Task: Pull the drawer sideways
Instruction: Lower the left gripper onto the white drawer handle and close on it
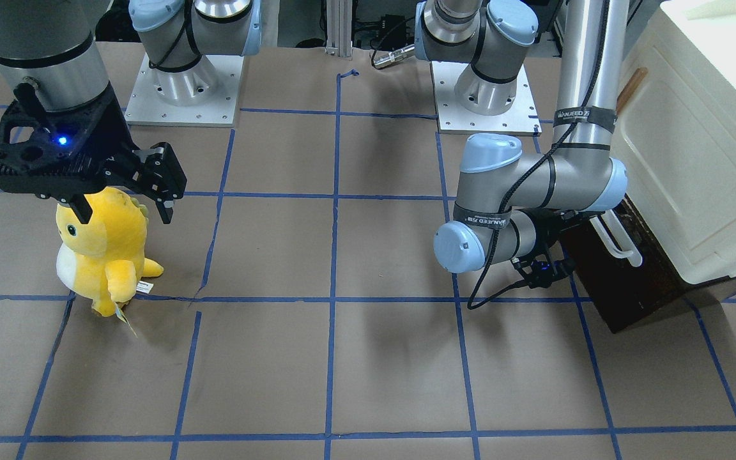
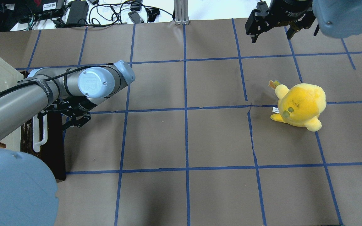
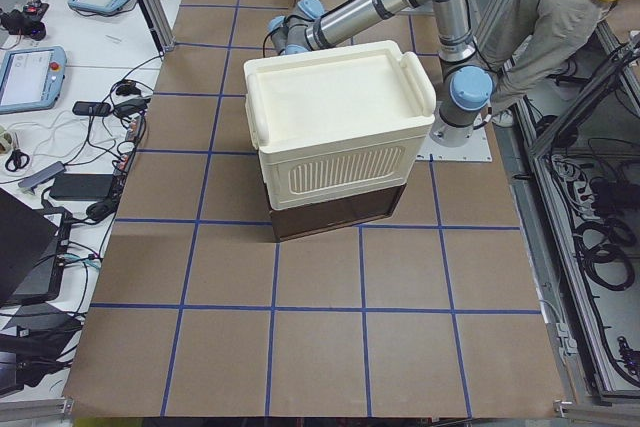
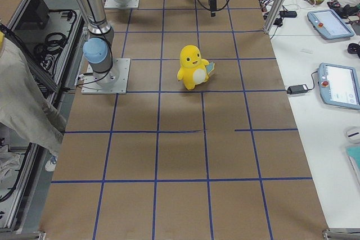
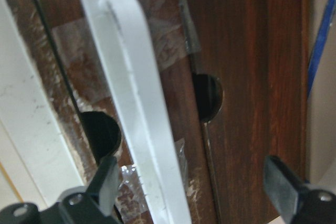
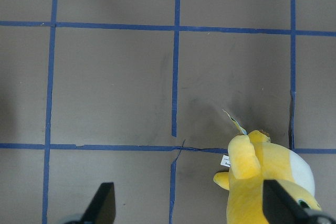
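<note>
A: Entry, step in hand: approach to the grasp. The left gripper (image 5: 194, 182) is released, its 2 fingers (image 5: 107, 179) on either side of the white bar handle (image 5: 136, 103) and not yet closed on it. The bar sits nearer 1 finger than the other.

B: Drawer position?

A: The drawer (image 1: 636, 287) sits at the bottom of the cream-white cabinet (image 3: 335, 137), at the table end on the robot's left. Its dark brown front faces the table middle. It looks shut or close to it, though the views do not settle that.

B: The right arm?

A: The right gripper (image 6: 191, 203) is also released. It hangs over the table near the yellow plush toy (image 2: 300, 103), holding nothing, well apart from the drawer.

B: Next move?

A: Judged: clench on the bar, then pull straight out along the drawer's run, toward the table middle. An off-axis pull may bind the drawer or drag the cabinet.
</note>
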Robot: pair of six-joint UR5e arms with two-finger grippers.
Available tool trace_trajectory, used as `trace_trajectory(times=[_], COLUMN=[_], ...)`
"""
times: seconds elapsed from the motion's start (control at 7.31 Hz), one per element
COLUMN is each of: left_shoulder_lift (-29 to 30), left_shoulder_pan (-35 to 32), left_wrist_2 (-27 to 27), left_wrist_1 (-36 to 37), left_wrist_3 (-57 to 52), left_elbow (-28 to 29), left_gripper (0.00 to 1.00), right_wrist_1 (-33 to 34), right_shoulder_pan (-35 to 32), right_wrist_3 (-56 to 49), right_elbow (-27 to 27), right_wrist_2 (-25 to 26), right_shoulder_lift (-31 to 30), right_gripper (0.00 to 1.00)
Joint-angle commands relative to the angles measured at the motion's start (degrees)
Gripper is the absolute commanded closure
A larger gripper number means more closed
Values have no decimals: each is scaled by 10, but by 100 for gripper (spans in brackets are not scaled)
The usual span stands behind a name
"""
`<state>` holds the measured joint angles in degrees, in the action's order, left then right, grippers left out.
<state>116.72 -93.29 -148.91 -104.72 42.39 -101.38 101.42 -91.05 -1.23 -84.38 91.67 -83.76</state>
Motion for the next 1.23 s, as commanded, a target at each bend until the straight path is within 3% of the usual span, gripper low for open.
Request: trace_trajectory(times=[0.0, 0.14, 0.41, 0.82, 1.09], left_shoulder_lift=[0, 1, 0, -11, -13], left_shoulder_pan=[0, 0, 0, -4, -4], left_wrist_2=[-9, -14, -16, -16, -36], left_wrist_1=[-9, -15, -16, -80, -99], left_wrist_3=[1, 1, 1, 29, 32], left_elbow=[-2, -2, -2, -1, -2], left_gripper=[32, 32, 44, 53, 53], right_wrist_1=[0, 0, 0, 0, 0], right_shoulder_pan=[0, 0, 0, 0, 0], right_wrist_3=[0, 0, 0, 0, 0], right_elbow=[0, 0, 0, 0, 0], right_wrist_2=[0, 0, -1, -1, 0], right_shoulder_lift=[0, 0, 0, 0, 0], right_gripper=[0, 0, 0, 0, 0])
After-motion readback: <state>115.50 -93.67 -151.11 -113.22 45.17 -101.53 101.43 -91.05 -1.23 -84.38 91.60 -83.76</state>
